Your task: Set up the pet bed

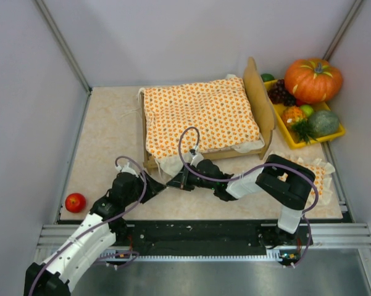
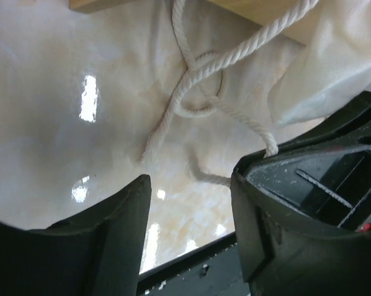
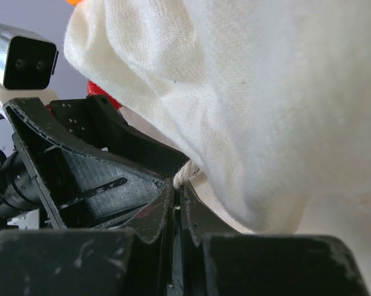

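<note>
The bench (image 1: 105,142) is pale and shiny, like stone, and a wooden bed (image 1: 259,92) stands on it near the back. A red fruit (image 1: 75,202) sits alone near the front left corner. A yellow tray (image 1: 318,140) sits just right of the bed, and a dotted pillow (image 1: 321,171) lies near the front right. In front of the bed a white rope (image 2: 194,68) is held looped in the right gripper, and white cloth (image 2: 321,68) spills down beside it.
</note>
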Controlling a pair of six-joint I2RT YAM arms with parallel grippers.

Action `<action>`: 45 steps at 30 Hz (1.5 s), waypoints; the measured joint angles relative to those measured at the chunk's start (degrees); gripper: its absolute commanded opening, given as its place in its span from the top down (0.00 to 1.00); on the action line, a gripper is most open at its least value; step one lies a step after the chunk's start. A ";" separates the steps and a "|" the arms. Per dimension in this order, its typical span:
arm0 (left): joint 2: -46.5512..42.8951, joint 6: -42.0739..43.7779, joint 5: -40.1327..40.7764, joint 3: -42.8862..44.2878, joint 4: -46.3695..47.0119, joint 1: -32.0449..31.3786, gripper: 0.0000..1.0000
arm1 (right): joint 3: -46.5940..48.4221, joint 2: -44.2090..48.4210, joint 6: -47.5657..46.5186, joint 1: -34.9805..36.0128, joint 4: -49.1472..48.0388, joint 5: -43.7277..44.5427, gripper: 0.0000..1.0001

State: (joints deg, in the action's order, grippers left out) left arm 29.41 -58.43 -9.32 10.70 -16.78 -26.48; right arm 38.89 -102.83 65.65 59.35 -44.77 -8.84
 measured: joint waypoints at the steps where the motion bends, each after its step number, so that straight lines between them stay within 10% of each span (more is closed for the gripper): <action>1: -0.63 0.09 0.33 0.00 -0.70 0.02 0.36 | 0.00 0.00 0.04 0.00 -0.02 0.20 1.00; 11: -9.11 -0.55 -0.52 -1.95 -0.96 0.00 0.52 | 0.59 -1.18 -0.50 0.00 0.07 0.20 1.00; 45: -3.82 13.00 -1.25 -2.27 1.64 0.00 0.44 | 1.38 -1.22 1.88 -1.03 -1.01 -1.40 1.00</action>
State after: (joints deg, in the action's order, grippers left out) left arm 25.58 -45.43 -10.57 8.43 -15.14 -26.48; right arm 40.27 -104.05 67.53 58.33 -45.78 -10.24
